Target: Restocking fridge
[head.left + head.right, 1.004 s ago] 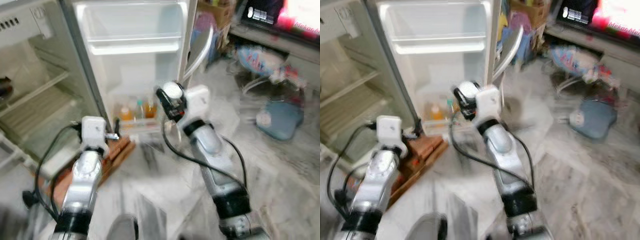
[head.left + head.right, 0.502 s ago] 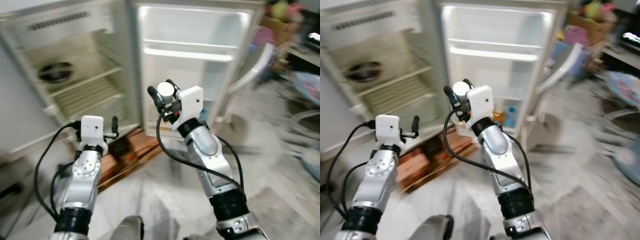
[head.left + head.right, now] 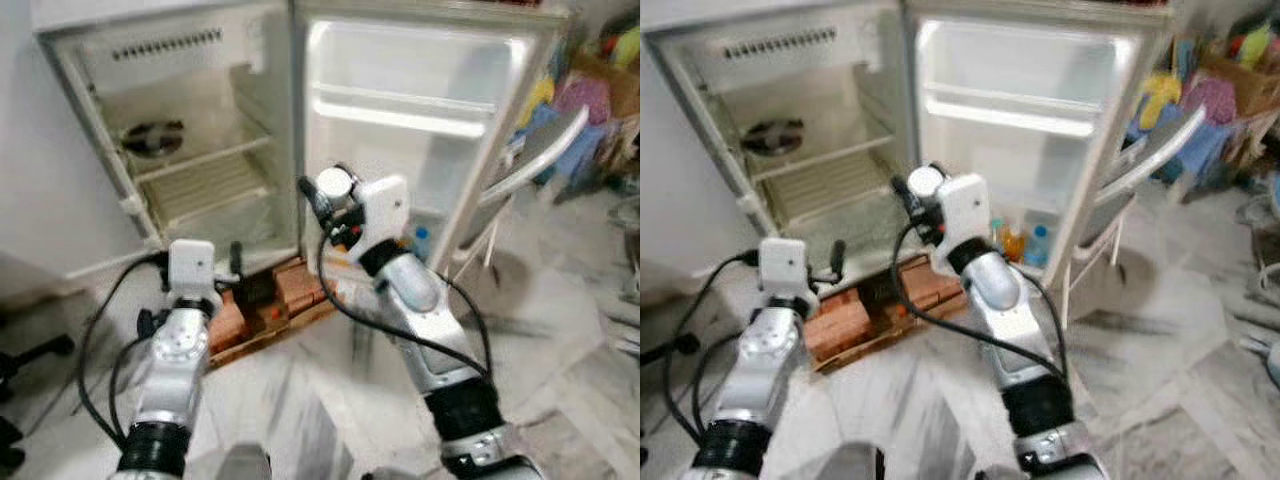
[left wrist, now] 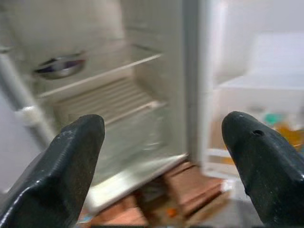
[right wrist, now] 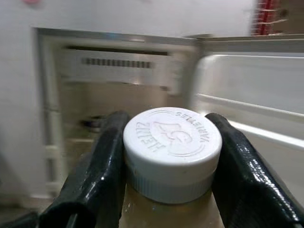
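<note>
The small fridge stands open ahead, its door swung to the right. My right gripper is raised in front of the door, shut on a bottle with a white cap; the black fingers clamp it on both sides just under the cap. Yellowish contents show below the cap. My left gripper is held low before the fridge's bottom edge, open with nothing between its fingers. A dark bowl sits on the upper wire shelf. Several bottles stand in the door's lowest rack.
Reddish wooden boards lie on the floor under the fridge front. A leaning chair frame and colourful clutter stand to the right of the door. Black cable and a dark object lie at the far left on the marble floor.
The camera has swung left and closer, so the fridge interior is now in full view. Both arms keep their pose, the right one still holding the bottle.
</note>
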You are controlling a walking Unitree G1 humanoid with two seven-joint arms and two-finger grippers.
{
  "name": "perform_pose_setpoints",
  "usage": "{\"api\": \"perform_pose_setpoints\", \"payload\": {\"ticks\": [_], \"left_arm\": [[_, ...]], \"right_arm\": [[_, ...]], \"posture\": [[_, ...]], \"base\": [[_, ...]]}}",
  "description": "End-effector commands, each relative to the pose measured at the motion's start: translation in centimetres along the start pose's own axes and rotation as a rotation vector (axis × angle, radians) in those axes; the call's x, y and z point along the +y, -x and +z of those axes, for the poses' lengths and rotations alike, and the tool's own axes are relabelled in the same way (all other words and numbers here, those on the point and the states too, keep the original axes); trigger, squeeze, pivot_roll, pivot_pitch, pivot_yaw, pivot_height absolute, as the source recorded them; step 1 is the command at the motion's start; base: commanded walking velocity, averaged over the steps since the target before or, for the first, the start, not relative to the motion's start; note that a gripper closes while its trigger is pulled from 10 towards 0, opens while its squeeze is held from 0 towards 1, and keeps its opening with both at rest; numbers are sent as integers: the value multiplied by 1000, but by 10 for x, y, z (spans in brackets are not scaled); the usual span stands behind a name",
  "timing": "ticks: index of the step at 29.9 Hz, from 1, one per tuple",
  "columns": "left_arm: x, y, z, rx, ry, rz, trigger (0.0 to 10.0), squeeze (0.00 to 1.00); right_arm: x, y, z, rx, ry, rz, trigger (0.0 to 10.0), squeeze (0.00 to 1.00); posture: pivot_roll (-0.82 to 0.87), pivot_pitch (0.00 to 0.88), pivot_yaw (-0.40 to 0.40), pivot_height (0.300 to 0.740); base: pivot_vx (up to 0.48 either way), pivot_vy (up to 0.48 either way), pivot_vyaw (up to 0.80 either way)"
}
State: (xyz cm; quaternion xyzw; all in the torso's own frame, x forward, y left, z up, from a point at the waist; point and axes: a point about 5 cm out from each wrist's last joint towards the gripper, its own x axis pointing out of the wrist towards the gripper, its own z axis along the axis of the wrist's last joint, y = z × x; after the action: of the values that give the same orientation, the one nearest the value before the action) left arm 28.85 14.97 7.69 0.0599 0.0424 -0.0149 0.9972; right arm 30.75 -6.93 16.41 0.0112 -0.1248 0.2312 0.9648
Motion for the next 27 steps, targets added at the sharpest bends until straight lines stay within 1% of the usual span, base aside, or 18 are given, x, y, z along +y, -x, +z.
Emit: {"api": "perform_pose_setpoints", "payload": {"ticks": [1,5,7,10,13,14,27], "left_arm": [[9,-1,3,-10,-26,22,10000,0],[12,-1,2,-7,-17,41,10000,0],[12,-1,6,-37,-3,44,10000,0],[14,0,5,-28,-30,49,10000,0],[15,1,4,-33,-5,50,10000,0],[16,1,4,-34,-11,47,10000,0],[16,3,4,-42,-1,49,10000,0]], "right_arm": [[8,-8,15,-70,-4,27,10000,0],[7,-8,15,-72,-4,23,10000,0],[8,-8,15,-73,-5,23,10000,0],[8,-8,15,-75,-4,27,10000,0],[10,-8,16,-86,11,41,10000,0],[10,-8,17,-90,11,42,10000,0],[9,-11,19,-104,1,37,10000,0]], "posture": [[117,27,-12,740],[118,28,-12,740],[118,28,-12,740],[120,28,-13,740],[119,27,-13,740],[120,26,-13,740],[119,30,-16,740]], "base": [[322,-352,0],[349,-323,0],[0,0,0],[0,0,0],[0,0,0],[0,0,0],[395,0,35]]}}
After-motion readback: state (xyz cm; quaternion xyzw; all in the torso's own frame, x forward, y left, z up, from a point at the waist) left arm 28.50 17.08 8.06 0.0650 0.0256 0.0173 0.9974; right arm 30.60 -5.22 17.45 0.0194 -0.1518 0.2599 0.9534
